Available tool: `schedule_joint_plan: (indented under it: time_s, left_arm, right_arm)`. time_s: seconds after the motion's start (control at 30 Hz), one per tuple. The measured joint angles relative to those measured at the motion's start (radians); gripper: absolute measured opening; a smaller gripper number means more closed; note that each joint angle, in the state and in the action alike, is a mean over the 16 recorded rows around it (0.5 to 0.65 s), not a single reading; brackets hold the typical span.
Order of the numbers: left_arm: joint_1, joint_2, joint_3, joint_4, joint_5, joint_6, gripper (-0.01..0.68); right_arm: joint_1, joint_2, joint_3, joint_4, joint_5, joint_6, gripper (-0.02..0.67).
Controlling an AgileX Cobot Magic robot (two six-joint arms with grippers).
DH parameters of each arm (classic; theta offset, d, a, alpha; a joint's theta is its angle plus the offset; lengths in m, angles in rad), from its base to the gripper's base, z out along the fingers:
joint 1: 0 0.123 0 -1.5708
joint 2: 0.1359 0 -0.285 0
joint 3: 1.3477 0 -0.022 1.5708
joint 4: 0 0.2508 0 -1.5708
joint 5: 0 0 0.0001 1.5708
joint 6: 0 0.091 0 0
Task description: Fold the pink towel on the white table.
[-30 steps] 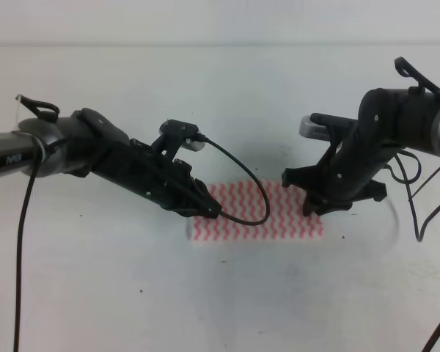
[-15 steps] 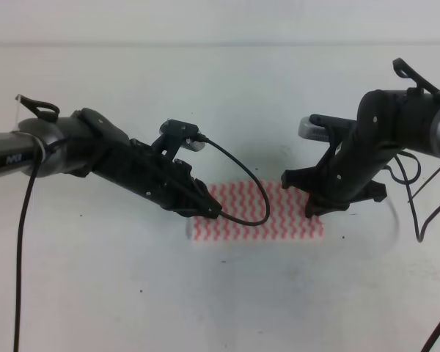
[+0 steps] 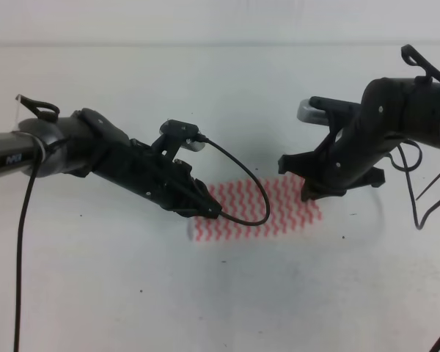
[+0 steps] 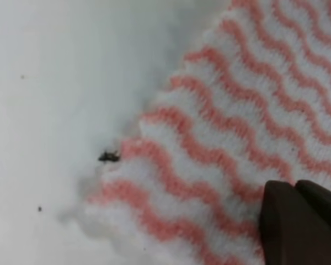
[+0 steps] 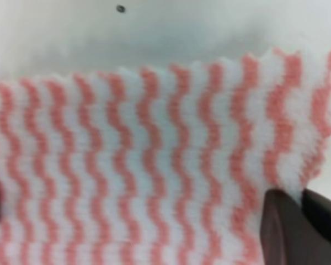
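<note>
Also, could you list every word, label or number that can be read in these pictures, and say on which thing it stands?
Only one marking shows: small white lettering on the dark tube of the left arm, in the exterior high view. It is too small and blurred to read.
No text shows on the thin pink-and-white zigzag towel, on the plain white table, or in either wrist view.

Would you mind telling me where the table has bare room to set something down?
The white table is bare behind the pink towel and along the near edge in front of it. The middle is crowded: left claw and right claw work at the towel's ends.
</note>
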Motion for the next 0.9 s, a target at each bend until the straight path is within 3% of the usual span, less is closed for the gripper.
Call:
schedule_joint_plan:
  time_s: [0.9]
  left_arm:
    - [0.030,-0.047,-0.005,0.004,0.077,0.065,-0.005]
  right_arm:
    - [0.065,-0.004,-0.006,0.055,-0.082,-0.020,-0.014]
